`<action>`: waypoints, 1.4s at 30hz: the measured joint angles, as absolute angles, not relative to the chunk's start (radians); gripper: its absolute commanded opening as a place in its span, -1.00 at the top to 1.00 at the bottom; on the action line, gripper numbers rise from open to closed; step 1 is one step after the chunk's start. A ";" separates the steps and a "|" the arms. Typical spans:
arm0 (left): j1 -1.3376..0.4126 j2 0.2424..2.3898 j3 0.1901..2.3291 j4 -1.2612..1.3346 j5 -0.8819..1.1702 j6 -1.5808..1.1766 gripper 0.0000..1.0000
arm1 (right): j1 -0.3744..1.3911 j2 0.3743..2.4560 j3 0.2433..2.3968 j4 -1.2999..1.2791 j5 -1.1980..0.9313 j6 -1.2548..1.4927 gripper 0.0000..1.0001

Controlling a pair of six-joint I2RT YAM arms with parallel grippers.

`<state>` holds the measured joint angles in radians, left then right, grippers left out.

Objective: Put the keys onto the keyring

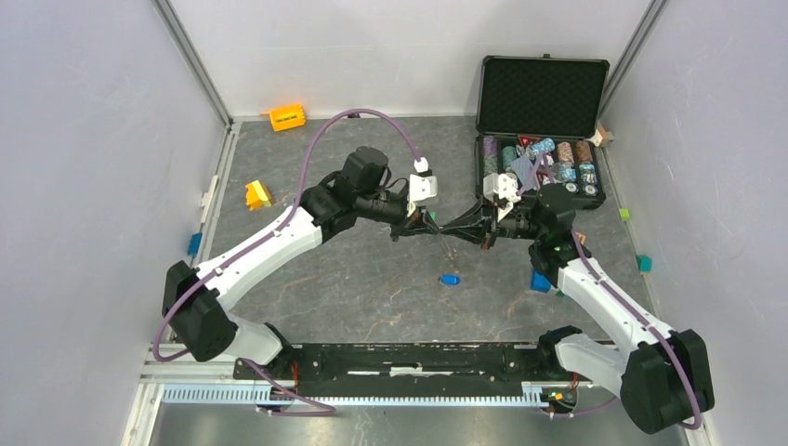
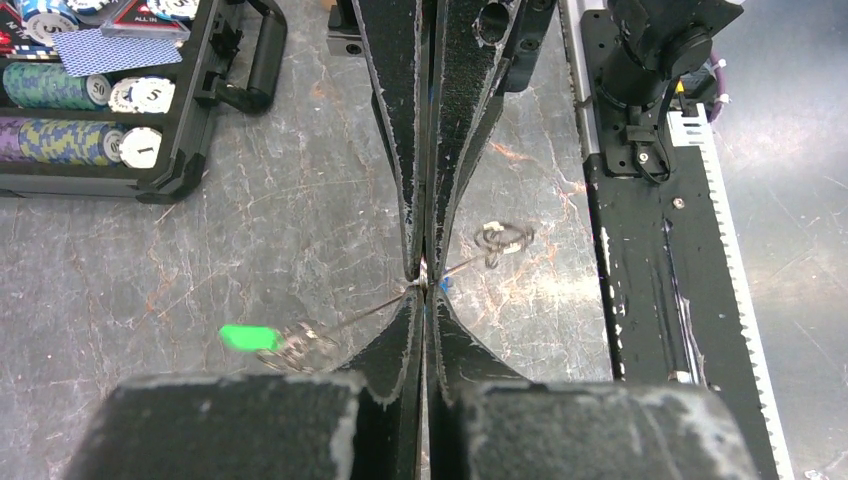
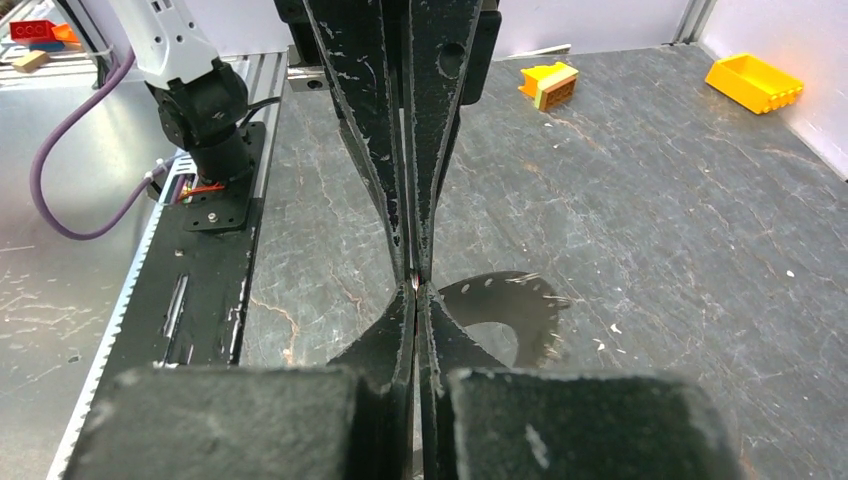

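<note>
**user1:** so where does the big dark-grey metal keyring (image 3: 508, 294) with the bumpy rim sit?

**user2:** mid-table, right where the two arms meet nose to nose, above the grey marbled table (image 1: 372, 288). on the right wrist cam it's a blurry dark arc that starts just beside the fingertips and curves off to the right.

**user1:** and the claws?

**user2:** the right gripper (image 3: 415, 285) has its black fingers pressed flat together, pinching the keyring's edge. the left gripper (image 2: 424, 297) has its fingers together too, tips butted against the other pair. on the left wrist cam the keyring shows edge-on as a thin line running straight through that meeting spot. so nobody can tell if the left one bites the ring too or just touches it.

**user1:** keys?

**user2:** the tiny key with the bright green plastic head (image 2: 250, 337) hangs at one end of that thin line, its silver blade all blur. threaded on or only touching, can't tell. the small blue-headed key (image 1: 450, 280) lies flat on the table nearer the arm bases, well apart from both grippers.

**user1:** other stuff?

**user2:** an open black case of poker chips (image 1: 542, 98) at the far right, a yellow block (image 1: 287, 117) by the back wall, and a blue block (image 1: 540, 281) beside the right arm.
</note>
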<state>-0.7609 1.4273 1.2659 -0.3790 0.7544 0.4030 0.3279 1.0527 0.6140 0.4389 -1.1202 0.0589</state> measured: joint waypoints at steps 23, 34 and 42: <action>-0.750 1.372 1.240 -0.388 0.754 0.405 0.96 | 0.329 1.005 0.740 0.072 -1.037 -0.259 0.06; -0.742 1.360 1.222 -0.394 0.773 0.406 0.95 | 0.339 1.007 0.835 -0.084 -1.103 -0.368 0.20; -0.742 1.359 1.203 -0.392 0.791 0.406 0.95 | 0.380 1.023 0.832 -0.114 -1.119 -0.390 0.31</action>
